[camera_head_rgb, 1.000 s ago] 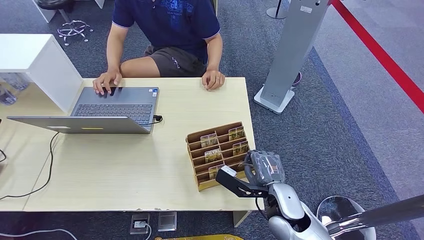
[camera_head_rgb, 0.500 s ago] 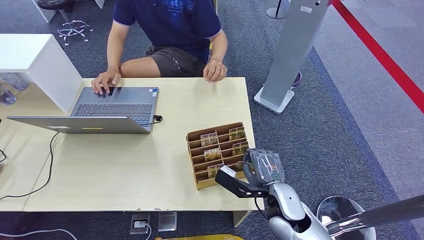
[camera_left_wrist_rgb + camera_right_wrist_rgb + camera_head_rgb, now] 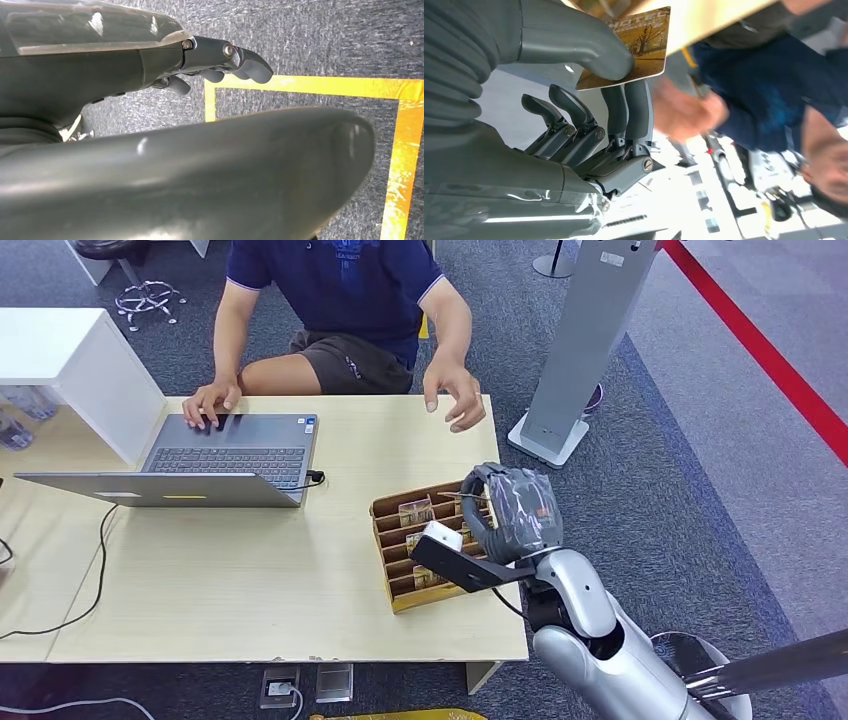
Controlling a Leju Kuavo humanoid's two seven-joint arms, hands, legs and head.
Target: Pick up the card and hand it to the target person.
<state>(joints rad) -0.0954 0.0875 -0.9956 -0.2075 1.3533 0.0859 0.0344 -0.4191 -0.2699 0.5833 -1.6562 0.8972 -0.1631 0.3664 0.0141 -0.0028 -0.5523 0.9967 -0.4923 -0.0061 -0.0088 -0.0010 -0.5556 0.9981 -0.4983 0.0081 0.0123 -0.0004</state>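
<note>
Card (image 3: 631, 47): a thin, flat printed card, pinched between the thumb and the dark fingers (image 3: 626, 107) of the right hand (image 3: 510, 512); in the right wrist view it sticks out past the thumb tip with most of its face free.
Right hand: closed on the card, raised over the wooden card rack (image 3: 395, 560), which sits at about 5 o'clock on the table (image 3: 250, 570).
Left hand (image 3: 220, 65): hangs over grey carpet with yellow floor tape (image 3: 405, 150); fingers open, holding nothing that can be seen.
Person's hand (image 3: 455, 400): lifted and open at about 1 o'clock over the table's far edge, near the right hand but apart from it.
Handling, as judged: light, stiff enough to keep flat, smooth-faced and so liable to slip from a pinch; not fragile, though it could bend.
Where to take hold: the free edge projecting beyond the thumb, leaving the pinched corner to the robot.
Laptop (image 3: 225, 455): at 10 o'clock, under the person's other hand.
</note>
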